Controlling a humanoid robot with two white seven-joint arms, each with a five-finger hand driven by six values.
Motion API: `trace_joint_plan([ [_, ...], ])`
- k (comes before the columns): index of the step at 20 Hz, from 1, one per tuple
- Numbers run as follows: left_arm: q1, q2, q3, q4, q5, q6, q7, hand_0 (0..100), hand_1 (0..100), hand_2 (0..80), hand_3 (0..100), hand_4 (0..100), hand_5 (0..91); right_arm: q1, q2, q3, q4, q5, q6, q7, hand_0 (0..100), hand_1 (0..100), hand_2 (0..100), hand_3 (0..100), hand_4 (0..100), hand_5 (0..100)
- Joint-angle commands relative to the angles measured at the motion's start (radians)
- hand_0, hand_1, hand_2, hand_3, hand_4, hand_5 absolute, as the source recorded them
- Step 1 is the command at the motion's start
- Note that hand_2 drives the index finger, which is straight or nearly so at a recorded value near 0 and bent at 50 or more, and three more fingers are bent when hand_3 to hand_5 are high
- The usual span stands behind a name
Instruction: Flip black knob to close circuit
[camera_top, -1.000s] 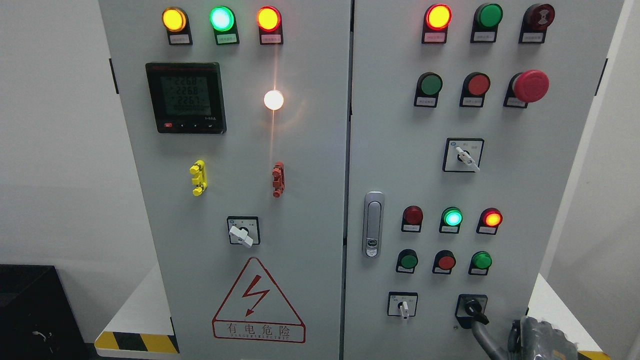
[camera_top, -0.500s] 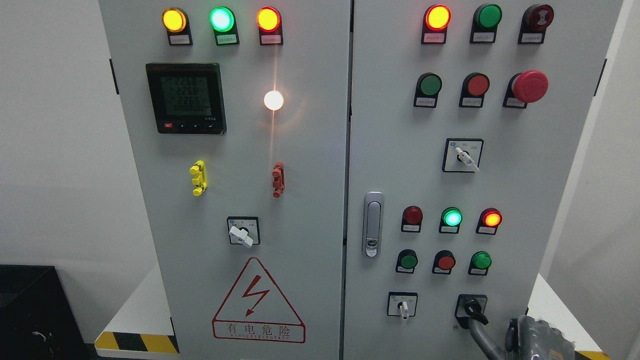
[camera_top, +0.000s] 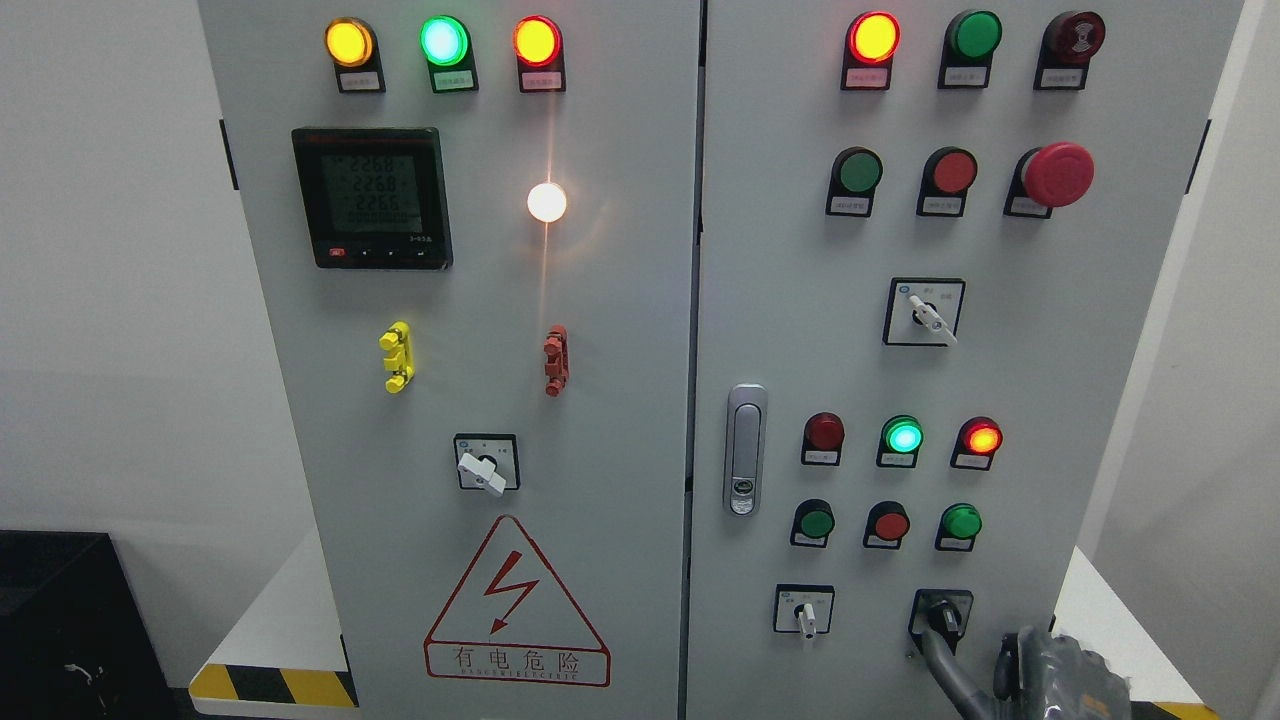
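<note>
The black knob (camera_top: 942, 612) sits on its black plate at the lower right of the grey cabinet's right door (camera_top: 790, 330). Its handle points roughly straight down. My right hand (camera_top: 1045, 680) comes in at the bottom right corner, mostly cut off by the picture's edge. One long grey finger (camera_top: 945, 660) stretches up and left, and its tip touches the underside of the knob. The other fingers stay back by the palm and hold nothing. My left hand does not show.
A white-handled selector (camera_top: 806, 615) is just left of the knob. Green and red push buttons (camera_top: 889, 523) and lit lamps (camera_top: 903, 437) sit above it. A silver door latch (camera_top: 743, 450) stands by the door seam. Beside the cabinet's right side runs a white ledge (camera_top: 1095, 610).
My right hand has shifted left and its finger has risen onto the knob. The knob's handle has turned from pointing down-right to roughly straight down.
</note>
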Motion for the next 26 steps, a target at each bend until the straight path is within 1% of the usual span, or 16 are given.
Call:
trace_joint_plan([
  [1,0.023,0.000,0.000,-0.029,0.000,0.000,0.000,12,56,0.0,0,0,0.0,0.020,0.006,0.069,-0.018,0.001,-0.003,0.002,0,0,92,100,100,100],
  [5,0.023,0.000,0.000,-0.029,0.000,0.000,0.000,12,56,0.0,0,0,0.0,0.061,0.013,0.080,-0.077,0.000,-0.003,0.002,0,0,91,100,99,100],
  [8,0.023,0.000,0.000,-0.029,0.000,0.000,0.000,12,56,0.0,0,0,0.0,0.111,0.019,0.089,-0.140,-0.002,-0.001,0.002,0,0,91,100,99,100],
  [9,0.023,0.000,0.000,-0.029,0.000,0.000,0.000,12,56,0.0,0,0,0.0,0.129,0.023,0.101,-0.162,-0.003,-0.001,0.002,0,0,91,100,99,100],
  [12,0.023,0.000,0.000,-0.029,0.000,0.000,0.000,12,56,0.0,0,0,0.0,0.186,0.023,0.121,-0.225,-0.078,0.004,-0.006,0,1,91,100,99,100],
  [14,0.023,0.000,0.000,-0.029,0.000,0.000,0.000,12,56,0.0,0,0,0.0,0.203,0.023,0.127,-0.246,-0.109,0.004,-0.030,0,1,89,100,99,100],
  [16,0.023,0.000,0.000,-0.029,0.000,0.000,0.000,12,56,0.0,0,0,0.0,0.238,0.023,0.132,-0.265,-0.156,0.001,-0.056,0,2,87,100,98,100],
  [18,0.023,0.000,0.000,-0.029,0.000,0.000,0.000,12,56,0.0,0,0,0.0,0.269,0.023,0.146,-0.300,-0.257,0.002,-0.065,0,2,83,100,95,97],
  [19,0.023,0.000,0.000,-0.029,0.000,0.000,0.000,12,56,0.0,0,0,0.0,0.290,0.021,0.152,-0.323,-0.297,0.004,-0.075,0,2,83,100,94,97],
  [21,0.023,0.000,0.000,-0.029,0.000,0.000,0.000,12,56,0.0,0,0,0.0,0.328,0.020,0.155,-0.358,-0.333,0.004,-0.082,0,3,79,100,92,92],
  [22,0.023,0.000,0.000,-0.029,0.000,0.000,0.000,12,56,0.0,0,0,0.0,0.342,0.020,0.155,-0.366,-0.353,0.002,-0.084,0,4,77,100,90,88],
  [24,0.023,0.000,0.000,-0.029,0.000,0.000,0.000,12,56,0.0,0,0,0.0,0.359,0.018,0.155,-0.377,-0.439,0.001,-0.098,0,5,71,100,89,84],
  [26,0.023,0.000,0.000,-0.029,0.000,0.000,0.000,12,56,0.0,0,0,0.0,0.376,0.018,0.155,-0.390,-0.564,-0.001,-0.122,0,5,64,92,85,79],
])
